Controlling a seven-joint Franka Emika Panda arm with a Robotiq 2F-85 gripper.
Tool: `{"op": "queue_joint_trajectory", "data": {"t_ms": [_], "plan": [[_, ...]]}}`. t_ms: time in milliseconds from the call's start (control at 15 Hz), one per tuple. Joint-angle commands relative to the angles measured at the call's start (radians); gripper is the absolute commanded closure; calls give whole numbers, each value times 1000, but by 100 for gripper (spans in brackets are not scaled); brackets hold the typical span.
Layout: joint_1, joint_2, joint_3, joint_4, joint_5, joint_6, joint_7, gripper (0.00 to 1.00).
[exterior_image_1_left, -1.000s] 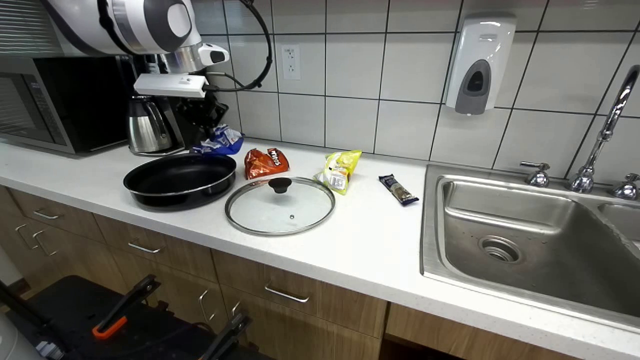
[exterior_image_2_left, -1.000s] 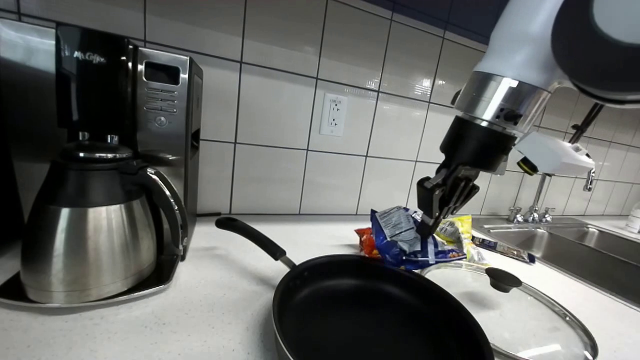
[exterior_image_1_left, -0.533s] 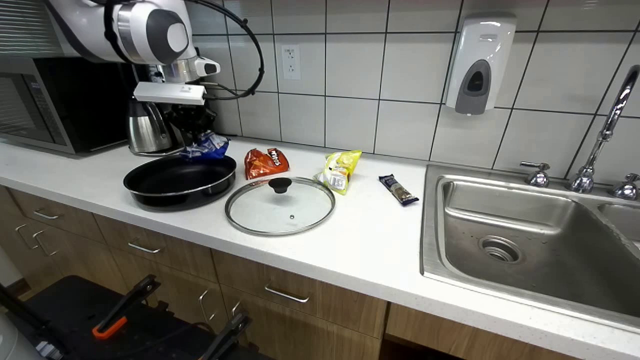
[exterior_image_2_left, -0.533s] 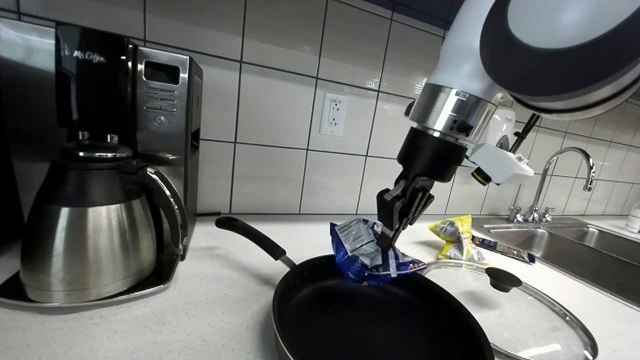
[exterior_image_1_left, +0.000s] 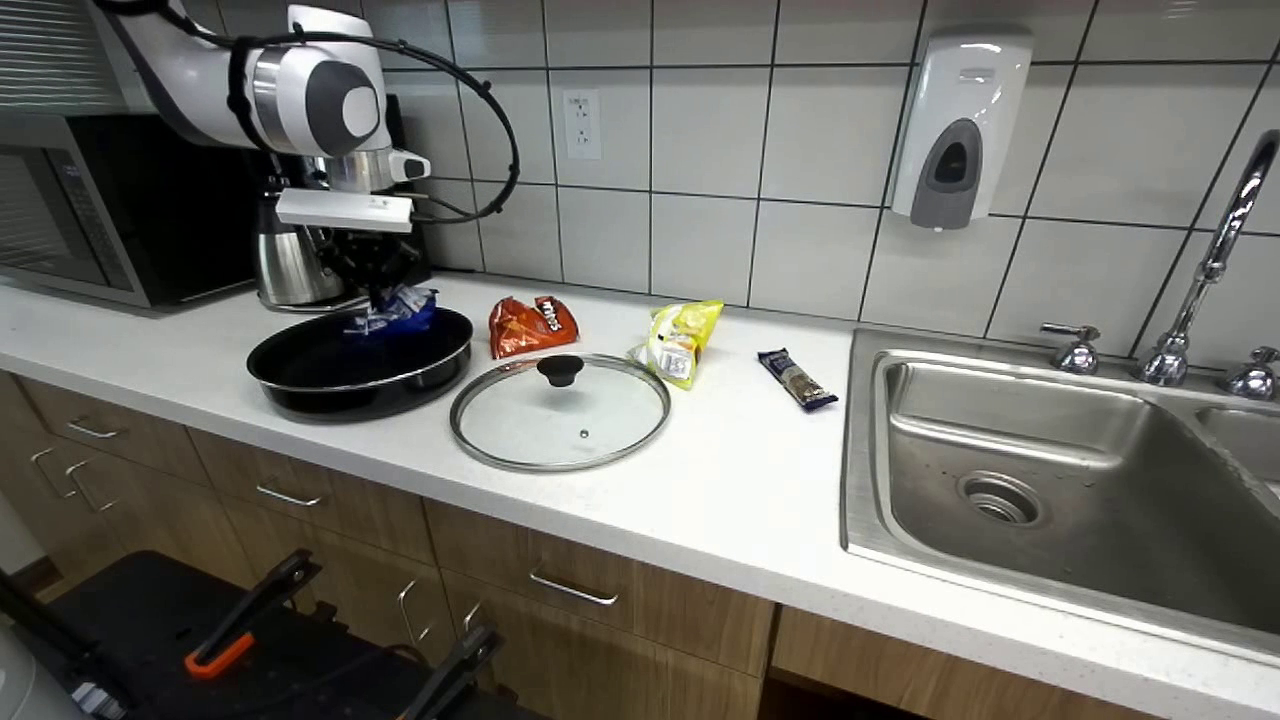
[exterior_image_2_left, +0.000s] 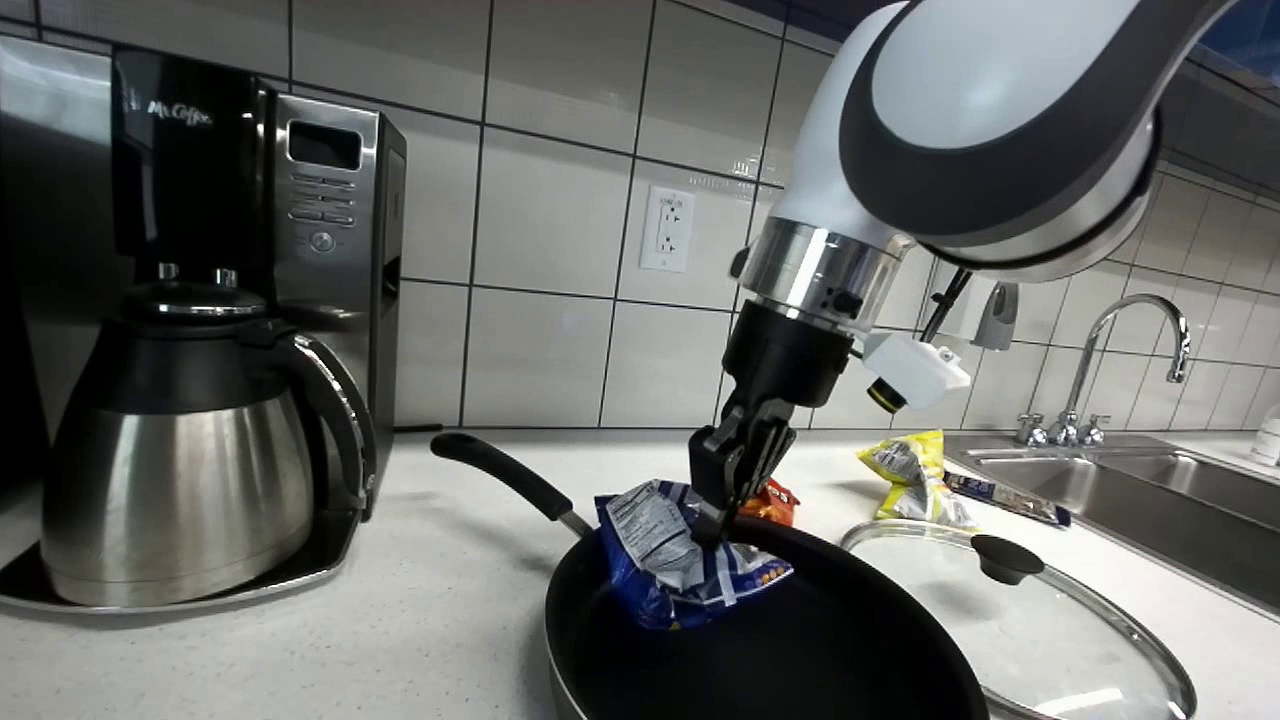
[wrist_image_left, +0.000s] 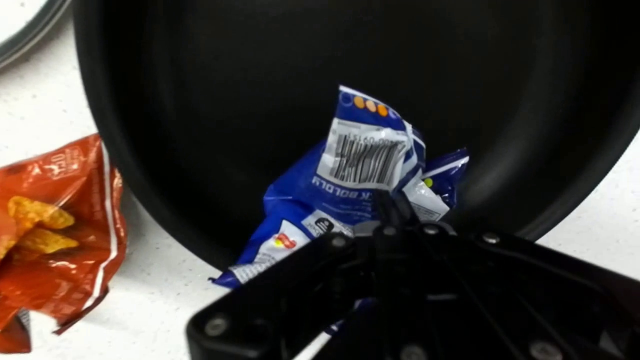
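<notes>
My gripper (exterior_image_2_left: 712, 525) is shut on a crumpled blue snack bag (exterior_image_2_left: 650, 550), pinching its upper part. It holds the bag over the black frying pan (exterior_image_2_left: 770, 660), with the bag's lower part inside the pan's rim near the handle. In an exterior view the gripper (exterior_image_1_left: 378, 290) and blue bag (exterior_image_1_left: 405, 315) are over the pan's back side (exterior_image_1_left: 360, 385). In the wrist view the closed fingertips (wrist_image_left: 395, 206) press on the blue bag (wrist_image_left: 300, 195) above the dark pan (wrist_image_left: 240, 65). Whether the bag touches the pan floor cannot be told.
A glass lid (exterior_image_1_left: 560, 425) lies beside the pan. A red-orange chip bag (exterior_image_1_left: 530, 326), a yellow bag (exterior_image_1_left: 682, 340) and a wrapped bar (exterior_image_1_left: 797, 380) lie on the counter. A coffee maker (exterior_image_2_left: 330, 210) and carafe (exterior_image_2_left: 180, 480) stand near the pan handle (exterior_image_2_left: 505, 475). A sink (exterior_image_1_left: 1010, 410) is farther along.
The gripper has carried the blue bag from behind the pan's edge to over its inside and lowered it. The red-orange bag shows again behind the gripper. The pan and lid have not moved.
</notes>
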Motion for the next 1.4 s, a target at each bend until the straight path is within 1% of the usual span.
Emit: {"op": "queue_joint_trajectory", "data": {"t_ms": [0, 333, 667, 1267, 1333], "plan": [[-24, 68, 38, 82, 34, -77, -73, 100], [-33, 104, 60, 106, 67, -129, -115, 100], [-51, 112, 63, 97, 97, -139, -135, 100], [-64, 109, 52, 92, 88, -155, -149, 100], [-66, 109, 54, 93, 91, -161, -154, 74]]}}
